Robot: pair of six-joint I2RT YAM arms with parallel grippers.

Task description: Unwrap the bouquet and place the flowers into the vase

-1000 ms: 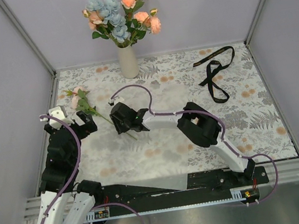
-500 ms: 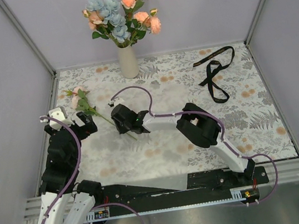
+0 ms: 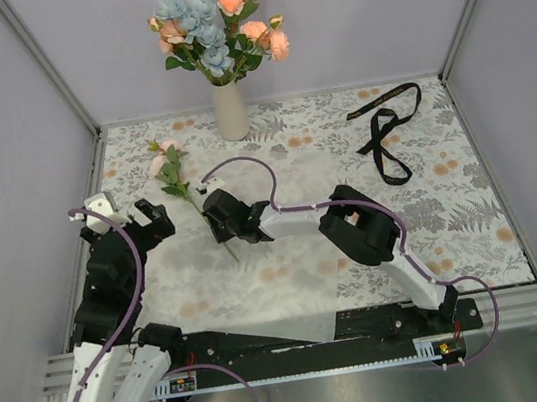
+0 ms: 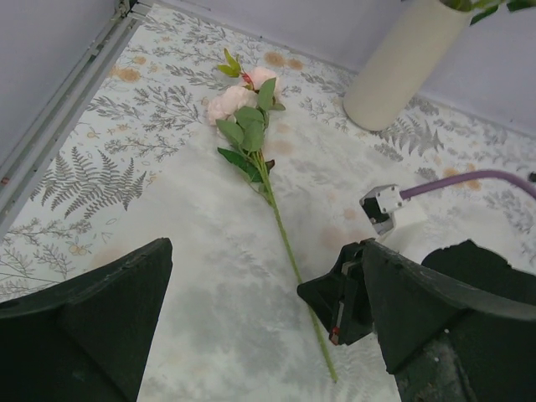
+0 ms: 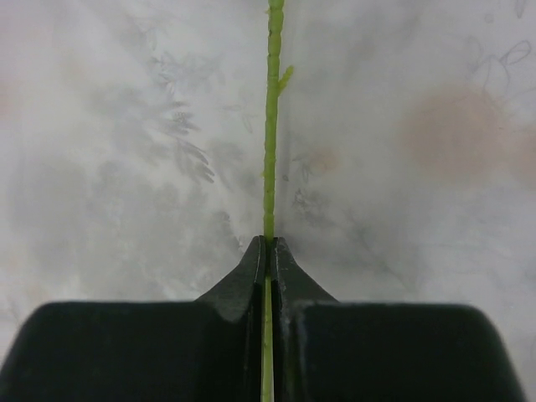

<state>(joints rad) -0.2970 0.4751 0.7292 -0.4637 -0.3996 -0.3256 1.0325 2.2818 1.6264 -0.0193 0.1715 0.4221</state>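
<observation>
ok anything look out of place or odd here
One pink flower lies on the table, apart from the vase holding the other flowers; the right pincer is shut on its stem. A black ribbon lies loose at the far right.

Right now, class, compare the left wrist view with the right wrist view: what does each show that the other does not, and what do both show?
Only the left wrist view: the pink flower head with its leaves, the foot of the vase, and the left gripper standing open. Only the right wrist view: the pinch itself, close up, with the right gripper shut on the stem. Both: the green stem and the fern-patterned table cover.
</observation>
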